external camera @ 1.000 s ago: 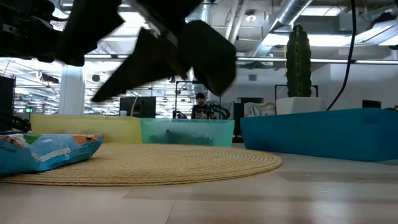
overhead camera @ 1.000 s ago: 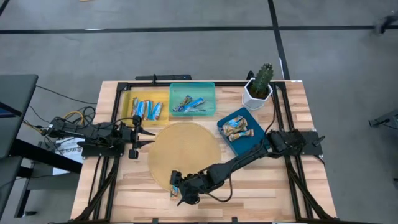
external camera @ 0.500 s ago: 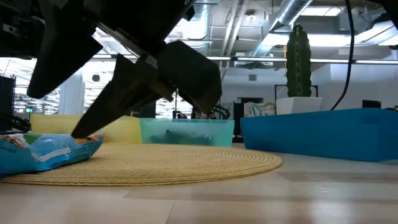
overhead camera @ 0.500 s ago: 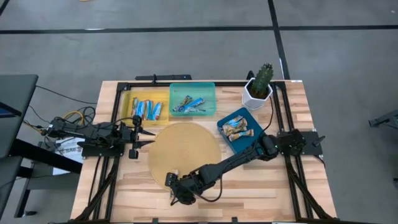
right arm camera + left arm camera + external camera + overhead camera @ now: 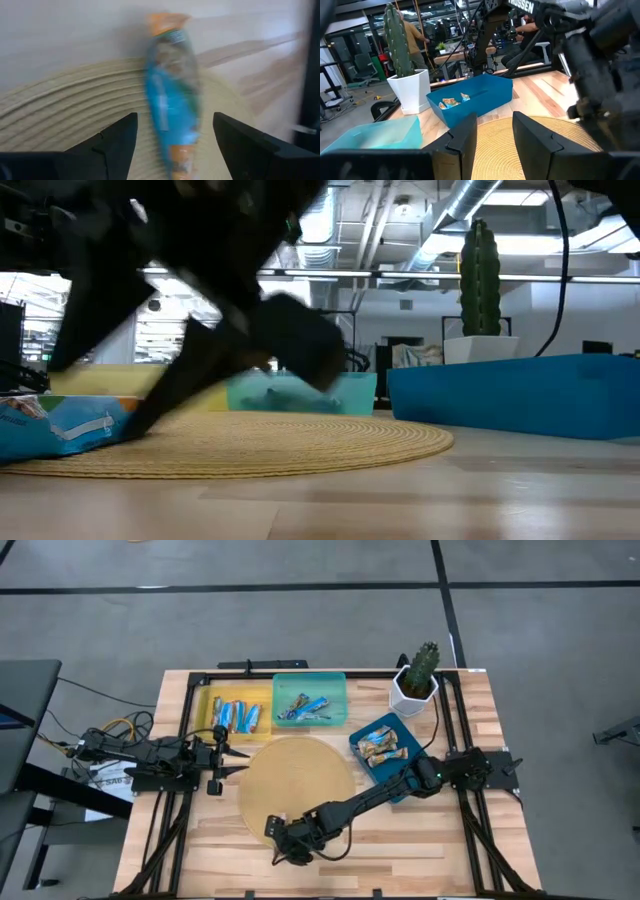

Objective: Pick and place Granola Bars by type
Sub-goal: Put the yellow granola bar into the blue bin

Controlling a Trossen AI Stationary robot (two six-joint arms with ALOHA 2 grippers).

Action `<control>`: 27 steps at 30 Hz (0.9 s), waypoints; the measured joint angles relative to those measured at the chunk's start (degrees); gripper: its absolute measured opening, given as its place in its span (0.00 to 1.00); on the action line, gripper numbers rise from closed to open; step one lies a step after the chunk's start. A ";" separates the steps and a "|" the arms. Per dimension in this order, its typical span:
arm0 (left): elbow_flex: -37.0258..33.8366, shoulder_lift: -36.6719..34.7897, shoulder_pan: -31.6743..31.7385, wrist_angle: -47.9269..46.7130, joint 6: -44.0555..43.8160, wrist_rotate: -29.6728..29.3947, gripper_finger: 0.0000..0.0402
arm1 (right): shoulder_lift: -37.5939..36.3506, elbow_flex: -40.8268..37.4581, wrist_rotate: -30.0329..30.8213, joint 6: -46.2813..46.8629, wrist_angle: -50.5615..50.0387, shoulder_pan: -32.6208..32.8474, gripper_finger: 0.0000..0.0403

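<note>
At the mat's (image 5: pixel 297 790) near edge, the right gripper (image 5: pixel 170 137) hangs spread wide astride the blue bar (image 5: pixel 172 102), ready to pinch it for sorting, while the left gripper (image 5: pixel 492 137) waits half-open beside the yellow tray (image 5: pixel 208 700).

A glossy blue foil-like granola bar (image 5: pixel 171 102) is lying on the coarse woven straw mat (image 5: pixel 296 783). The table (image 5: pixel 470 830) is showing pale, smooth wood planks. Smooth plastic is forming the dark blue tray (image 5: pixel 485 95) and white pot (image 5: pixel 412 90).
</note>
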 joint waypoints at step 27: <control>0.00 0.00 0.00 0.02 0.17 0.00 0.30 | 1.95 -0.01 -0.51 1.74 0.36 -1.11 0.14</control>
